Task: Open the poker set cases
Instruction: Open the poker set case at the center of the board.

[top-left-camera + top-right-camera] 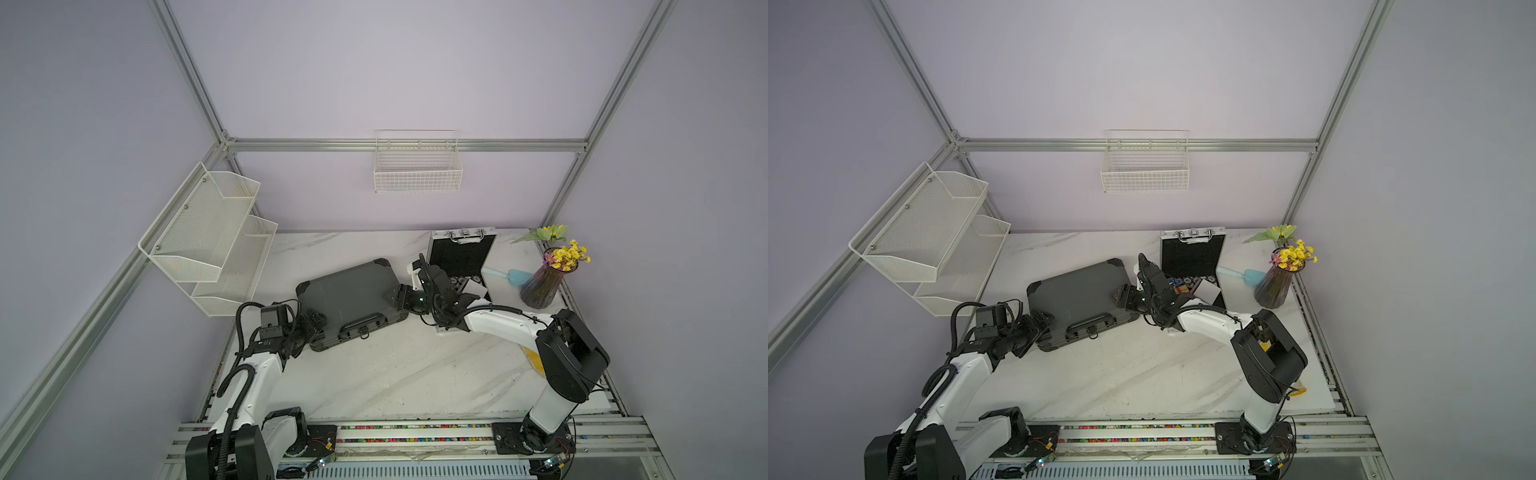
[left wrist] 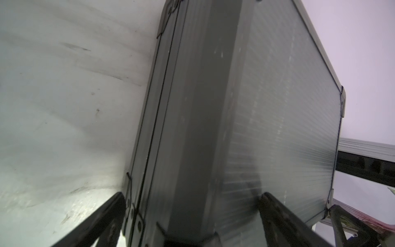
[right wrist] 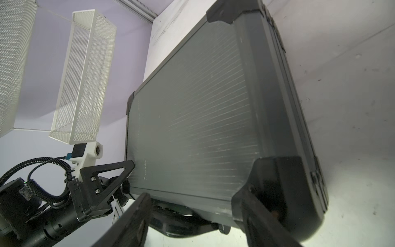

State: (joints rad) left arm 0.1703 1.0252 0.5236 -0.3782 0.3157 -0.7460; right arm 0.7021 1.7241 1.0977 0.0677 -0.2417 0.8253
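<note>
Dark grey case [image 1: 349,291] lay shut mid-frame on the marble table [image 1: 374,374]. Silver case [image 1: 461,253] sat open just right of it, lid upright. Left gripper [image 1: 314,322] was spread astride the grey case's lower-left corner, and right gripper [image 1: 395,296] was spread astride its right corner.

I counted two cases [image 1: 349,291] [image 1: 461,253], two arms [image 1: 257,370] [image 1: 503,322], one vase [image 1: 540,286], one basket [image 1: 417,174], one rack [image 1: 208,237], one scoop [image 1: 509,274].

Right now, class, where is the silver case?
In both top views the silver case stands open, back right, between the dark grey case and the vase.
</note>
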